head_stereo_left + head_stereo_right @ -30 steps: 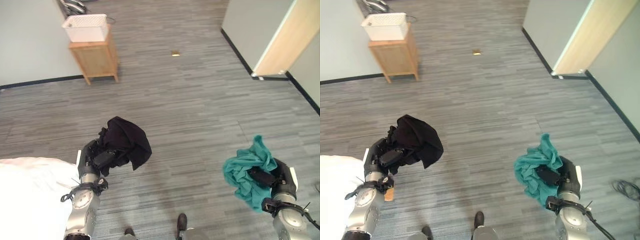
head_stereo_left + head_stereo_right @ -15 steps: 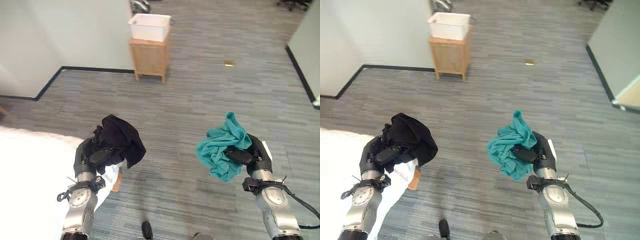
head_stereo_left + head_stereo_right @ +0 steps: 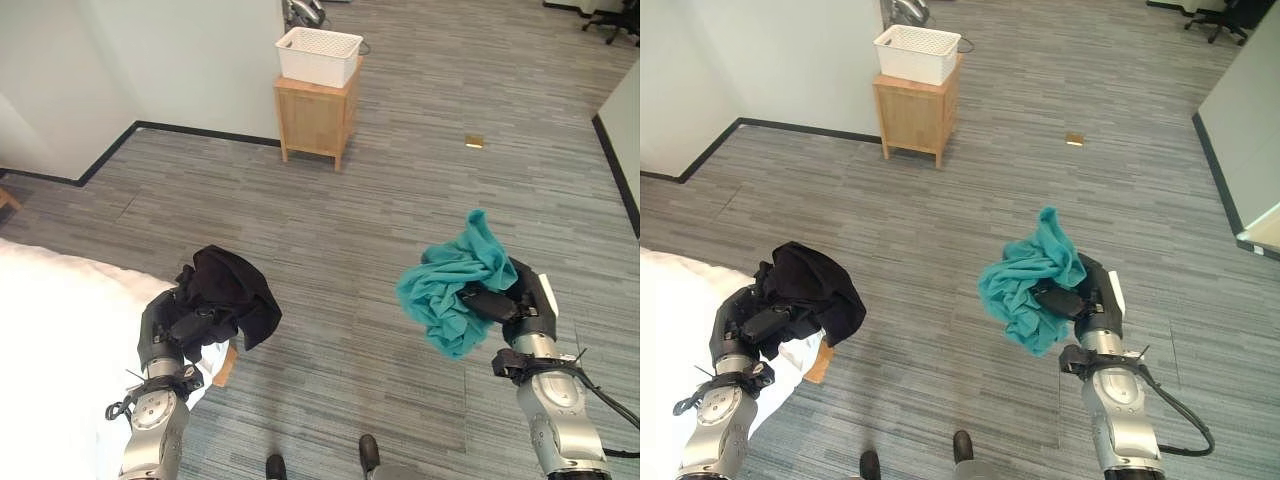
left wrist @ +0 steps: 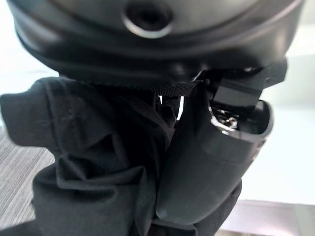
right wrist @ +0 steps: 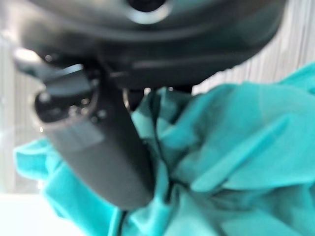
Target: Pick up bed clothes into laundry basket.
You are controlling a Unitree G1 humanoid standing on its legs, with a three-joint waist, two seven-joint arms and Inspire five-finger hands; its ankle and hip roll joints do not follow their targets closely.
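A bunched black garment (image 3: 228, 300) hangs from my left hand (image 3: 168, 322), whose fingers are curled round it; up close the thumb (image 4: 206, 162) presses into the black cloth (image 4: 93, 162). A teal garment (image 3: 452, 296) is clutched in my right hand (image 3: 518, 305), held above the floor, and the wrist view shows the thumb (image 5: 103, 147) sunk into the teal folds (image 5: 236, 147). The white laundry basket (image 3: 318, 56) stands far off on a small wooden cabinet (image 3: 315, 118) against the wall.
The white bed (image 3: 60, 350) fills the lower left, beside my left arm. A white wall with a dark skirting (image 3: 180, 50) runs behind the cabinet. A small tan object (image 3: 475, 142) lies on the grey plank floor (image 3: 420, 200). Office chair legs (image 3: 610, 12) show at the far right.
The camera has swung left, so the basket and cabinet now sit nearer the upper middle and the bed shows at lower left. Both hands keep hold of their garments.
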